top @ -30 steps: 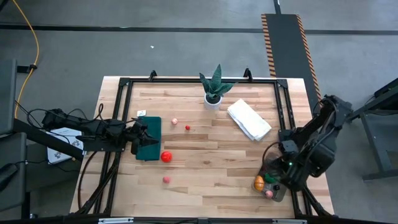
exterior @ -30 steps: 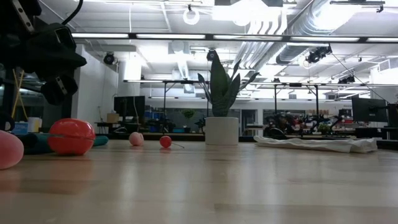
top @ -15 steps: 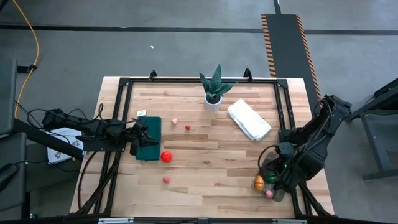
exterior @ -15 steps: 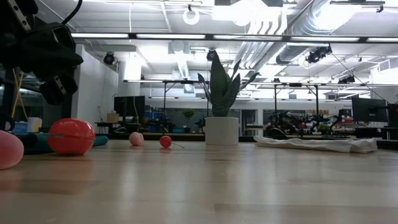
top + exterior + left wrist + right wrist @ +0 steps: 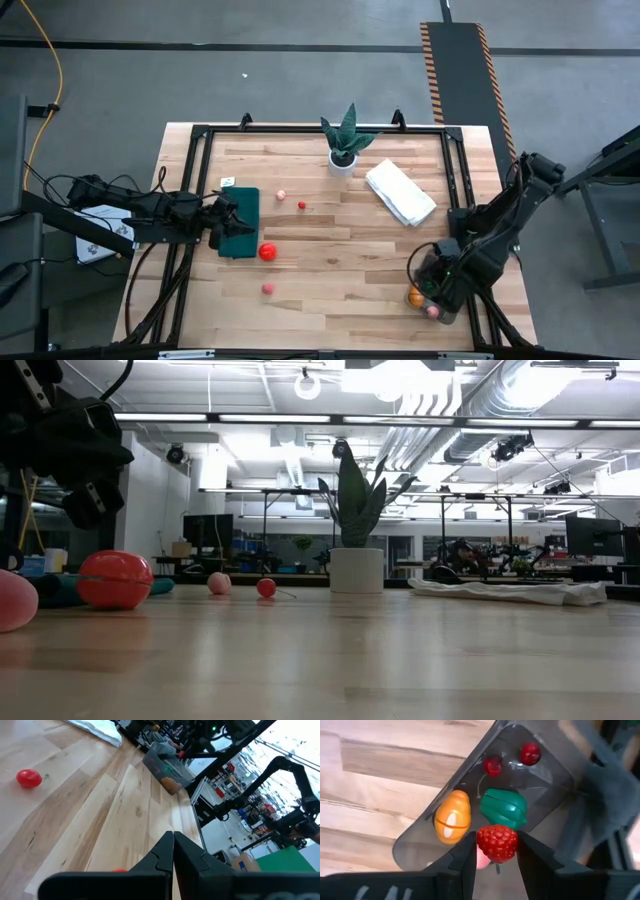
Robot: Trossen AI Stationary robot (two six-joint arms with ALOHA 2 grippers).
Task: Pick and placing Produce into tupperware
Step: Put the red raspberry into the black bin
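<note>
Right gripper [image 5: 496,862], directly above the clear greyish rectangular plastic tupperware [image 5: 555,775] at the table's near right corner, holds a bumpy red toy raspberry [image 5: 497,842] between its two dark fingers; the berry seems poised there so that letting go would drop it inside. The right wrist view shows the contents most clearly: an orange fruit [image 5: 452,816], a green pepper-like piece [image 5: 503,808] and two small dark red cherries [image 5: 493,766]. From the high view the arm hides most of the tupperware [image 5: 428,296], yet that view still shows the produce left loose on the wood: a red tomato-sized ball [image 5: 267,252] and smaller pink ones. Left gripper [image 5: 173,851] waits closed and empty over the flat dark green mat [image 5: 241,222].
</note>
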